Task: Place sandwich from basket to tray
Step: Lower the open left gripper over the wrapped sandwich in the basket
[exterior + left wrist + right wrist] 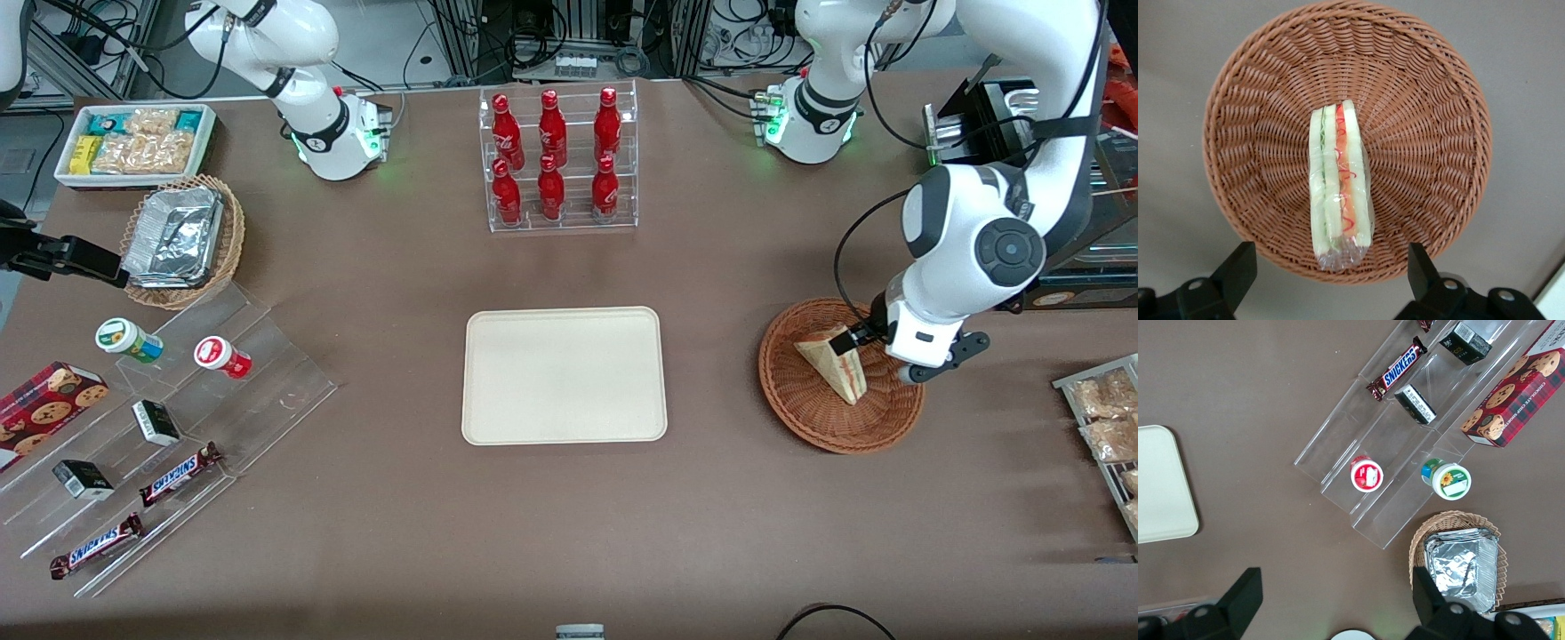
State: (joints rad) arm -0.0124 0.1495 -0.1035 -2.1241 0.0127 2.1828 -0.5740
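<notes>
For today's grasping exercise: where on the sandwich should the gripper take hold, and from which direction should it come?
Grip the sandwich across its two flat bread faces, near mid-length, coming straight down from above. It stands on edge in the basket, filling layers facing up, so the bread faces are the narrow, parallel pair. The open gripper already hovers over it, fingers on either side; the basket's low rim probably won't obstruct.

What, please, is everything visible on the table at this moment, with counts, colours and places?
sandwich: one, white wedge, in basket
basket: one, reddish-brown, working arm's end
tray: one, cream, table middle
cola bottles: six, red, clear rack farther from camera than tray
foil containers: silver stack, tan basket, parked arm's end
Snickers bars: two, brown, clear steps
end effector: one, open, above basket, fingers astride sandwich
</notes>
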